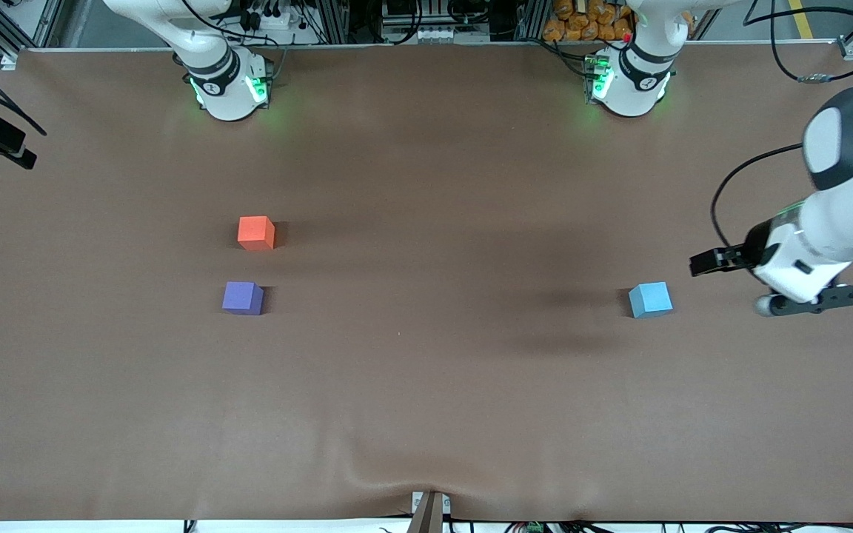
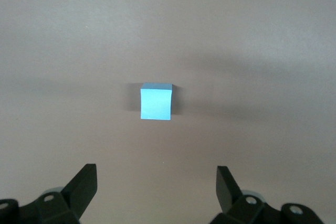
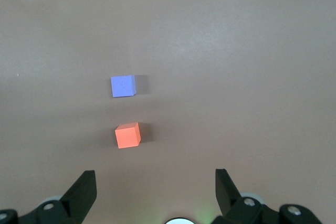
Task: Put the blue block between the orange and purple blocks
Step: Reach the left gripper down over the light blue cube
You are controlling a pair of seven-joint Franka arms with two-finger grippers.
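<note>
**Blue block alone at left arm's end, both jaws wide and empty**

Blue block (image 1: 650, 300): small light sky-blue cube, matte, foam-like look, sharp edges, no markings. Sits flat on the brown surface (image 1: 426, 385), toward the left arm's end. Top face reads a bit paler than the side faces in the front view. In the left wrist view the blue block (image 2: 156, 102) shows one bright face and a thin strip of a second face, with a soft shadow beside it. Nothing touches it.

Orange block (image 1: 256, 232): bright orange-red cube, same size, matte. Toward the right arm's end of the surface. Purple block (image 1: 242, 297): violet-purple cube, same size, darker than the blue one. It lies nearer the front camera than the orange block, close to it but apart, a narrow strip of bare surface between them. Both well apart from the blue block. Right wrist view shows the same pair, orange block (image 3: 127, 135) and purple block (image 3: 123, 85), separate, each upright and flat.

Left gripper (image 1: 804, 303): up in the air over the surface at the left arm's end, beside the blue block, not touching it. Jaws spread wide, holding nothing; the left gripper (image 2: 156, 187) fingertips frame bare surface.

Right gripper (image 3: 155, 187): at the far left edge of the front view, over the surface near its own base. Jaws spread wide, empty.
</note>
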